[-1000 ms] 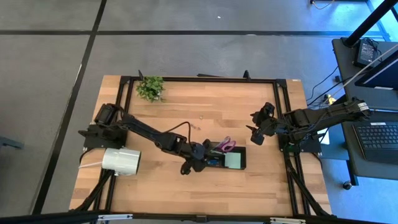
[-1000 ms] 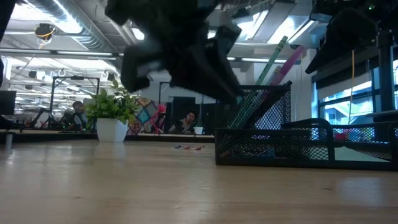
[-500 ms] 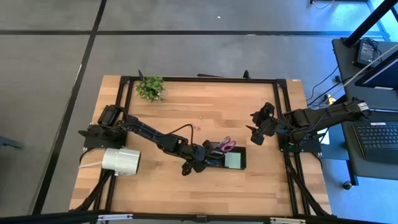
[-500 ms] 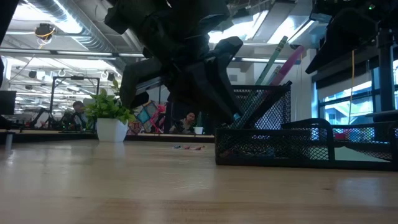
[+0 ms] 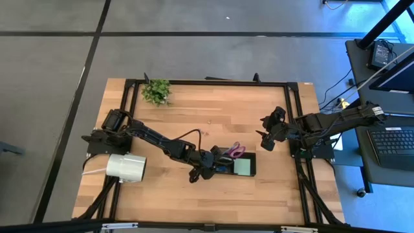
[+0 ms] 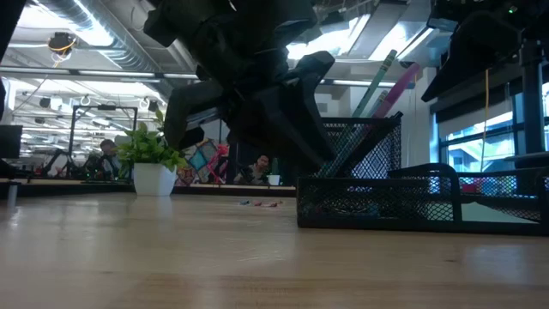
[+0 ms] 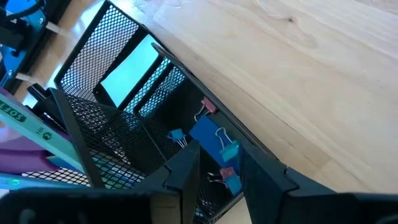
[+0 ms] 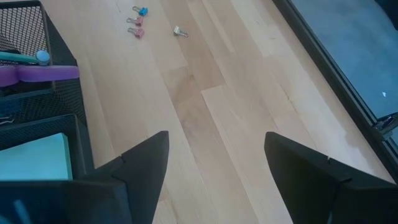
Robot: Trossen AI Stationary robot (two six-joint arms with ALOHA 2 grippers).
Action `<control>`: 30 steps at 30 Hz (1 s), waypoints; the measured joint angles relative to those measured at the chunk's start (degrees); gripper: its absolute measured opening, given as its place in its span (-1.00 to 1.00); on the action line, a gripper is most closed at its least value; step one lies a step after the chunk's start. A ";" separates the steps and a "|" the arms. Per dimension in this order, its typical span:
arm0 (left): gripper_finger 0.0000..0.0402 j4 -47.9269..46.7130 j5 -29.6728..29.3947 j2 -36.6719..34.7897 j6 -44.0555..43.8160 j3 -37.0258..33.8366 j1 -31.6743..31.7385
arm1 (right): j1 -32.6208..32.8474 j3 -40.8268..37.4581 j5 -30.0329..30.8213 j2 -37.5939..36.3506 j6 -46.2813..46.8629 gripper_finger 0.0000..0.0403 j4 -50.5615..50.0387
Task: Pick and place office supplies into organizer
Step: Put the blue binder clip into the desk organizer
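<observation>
The black mesh organizer (image 5: 236,165) sits right of the table's middle. It holds the purple-handled scissors (image 5: 235,152), a green pen (image 6: 377,81), the pale green sticky-note pad (image 7: 130,71) and blue and pink clips (image 7: 214,137). My left gripper (image 7: 221,177) hangs open, with a narrow gap, just over the clip compartment at the organizer's left end. No clip is plainly between its fingers. My right gripper (image 8: 217,174) waits partly open above bare wood right of the organizer. Several loose clips (image 8: 137,22) lie on the table beyond the organizer.
A white roll (image 5: 126,167) lies by the left edge near my left arm's base. A small potted plant (image 5: 156,90) stands at the far left. Bare wood lies in front of the organizer (image 6: 412,206) and toward the far edge.
My left gripper has come down toward the organizer's left end and then held still. My right arm has kept still.
</observation>
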 joint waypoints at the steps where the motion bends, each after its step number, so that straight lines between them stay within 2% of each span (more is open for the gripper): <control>1: -0.47 -0.06 -0.02 0.00 -0.50 0.00 0.00 | 0.00 -0.01 0.00 0.00 -0.01 0.33 0.00; 6: -0.47 -3.90 -0.03 -2.13 -5.70 0.00 0.11 | -0.02 0.00 0.00 0.00 -0.01 0.33 -0.02; 12: -0.48 -11.51 2.97 -7.00 -17.68 0.00 0.33 | -0.01 0.00 0.00 0.00 -0.06 0.33 -0.08; 19: -0.41 -27.44 -2.18 -9.91 -25.26 0.02 1.30 | 0.01 0.00 0.09 0.00 -0.23 0.33 -0.26; 25: -0.30 -34.97 -3.89 -11.16 -25.92 0.02 6.53 | 0.00 0.00 0.34 0.00 -0.92 0.33 -0.26; 30: -0.19 -34.95 -3.92 -11.21 -31.96 0.02 13.92 | 0.00 0.00 0.63 -0.02 0.58 0.33 -0.08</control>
